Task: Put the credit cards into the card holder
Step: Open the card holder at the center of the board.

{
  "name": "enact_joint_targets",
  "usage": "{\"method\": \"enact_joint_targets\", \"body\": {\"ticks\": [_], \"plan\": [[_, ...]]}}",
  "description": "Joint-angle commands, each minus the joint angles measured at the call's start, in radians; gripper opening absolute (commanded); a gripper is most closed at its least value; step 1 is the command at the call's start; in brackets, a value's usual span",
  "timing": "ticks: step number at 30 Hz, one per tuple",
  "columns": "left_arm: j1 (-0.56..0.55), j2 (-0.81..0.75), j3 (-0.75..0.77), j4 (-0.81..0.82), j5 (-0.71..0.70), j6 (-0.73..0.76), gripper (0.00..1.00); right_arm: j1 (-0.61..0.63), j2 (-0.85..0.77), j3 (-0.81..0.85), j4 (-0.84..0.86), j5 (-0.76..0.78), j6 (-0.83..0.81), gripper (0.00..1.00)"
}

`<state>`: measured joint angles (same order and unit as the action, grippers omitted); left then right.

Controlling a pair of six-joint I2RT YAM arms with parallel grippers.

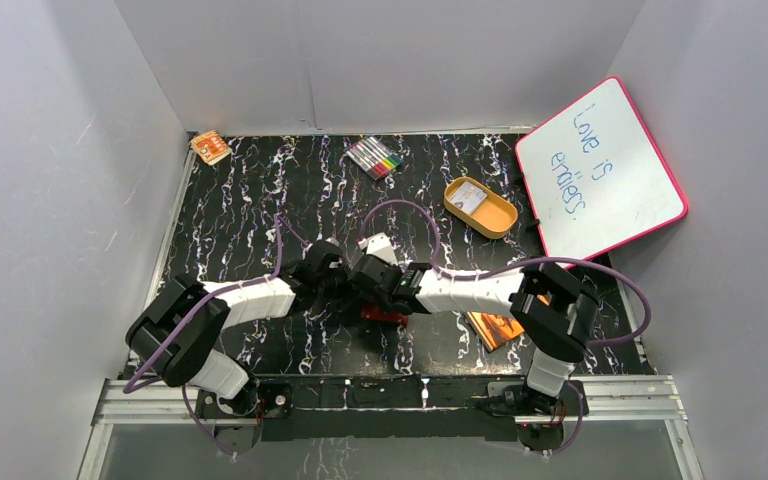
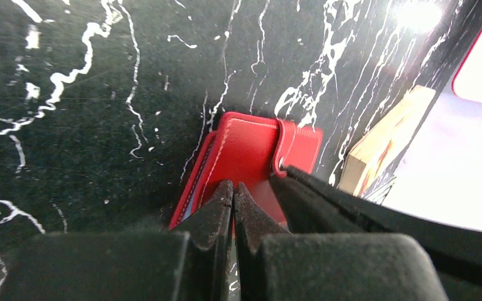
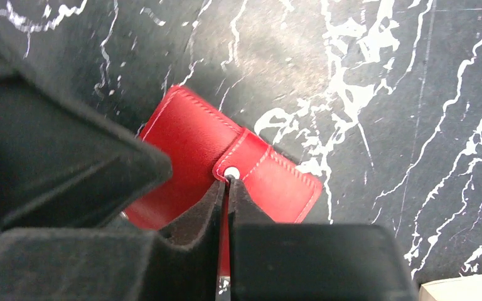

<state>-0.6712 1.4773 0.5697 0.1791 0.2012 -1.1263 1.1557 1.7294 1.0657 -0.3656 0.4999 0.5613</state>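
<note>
The card holder (image 1: pixel 388 316) is a red wallet lying closed on the marbled table between both arms. My left gripper (image 2: pixel 233 187) is shut, its tips pinching the wallet's edge. My right gripper (image 3: pixel 228 182) has closed on the snap tab (image 3: pixel 251 157) just below the silver stud (image 3: pixel 231 172); one of its fingers (image 2: pixel 326 200) shows in the left wrist view at the lifted tab. A whitish credit card (image 1: pixel 470 198) lies in the orange oval tray (image 1: pixel 501 219), far from both grippers.
An orange booklet (image 1: pixel 495 328) lies right of the wallet, under the right arm. At the back are coloured markers (image 1: pixel 375 157) and a small orange packet (image 1: pixel 210 147). A pink-framed whiteboard (image 1: pixel 600 170) leans at the right. Grey walls enclose the table.
</note>
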Motion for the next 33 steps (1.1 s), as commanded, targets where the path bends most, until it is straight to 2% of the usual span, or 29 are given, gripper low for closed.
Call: {"method": "enact_joint_targets", "body": {"ticks": [1,4,14,22,29,30,33], "plan": [[-0.021,0.034,-0.036,-0.084,0.003,0.044,0.0,-0.027,0.012,-0.02,0.02,0.06,0.029,0.06],[-0.021,0.042,-0.036,-0.08,0.003,0.047,0.0,-0.027,-0.009,-0.026,0.018,0.061,0.032,0.0],[-0.021,0.081,-0.027,-0.077,0.006,0.067,0.0,-0.027,-0.087,-0.037,0.006,0.105,0.042,0.0],[-0.021,0.174,-0.027,-0.056,0.028,0.111,0.0,-0.044,-0.165,-0.025,-0.025,0.172,0.052,0.0],[-0.021,0.072,0.016,-0.118,0.023,0.137,0.0,-0.122,-0.239,-0.069,-0.06,0.122,0.076,0.0],[-0.02,0.057,0.03,-0.129,0.025,0.14,0.02,-0.123,-0.257,-0.077,-0.067,0.112,0.08,0.0],[-0.021,0.009,0.05,-0.15,0.035,0.145,0.17,-0.123,-0.329,-0.109,-0.085,0.075,0.095,0.0]]}}
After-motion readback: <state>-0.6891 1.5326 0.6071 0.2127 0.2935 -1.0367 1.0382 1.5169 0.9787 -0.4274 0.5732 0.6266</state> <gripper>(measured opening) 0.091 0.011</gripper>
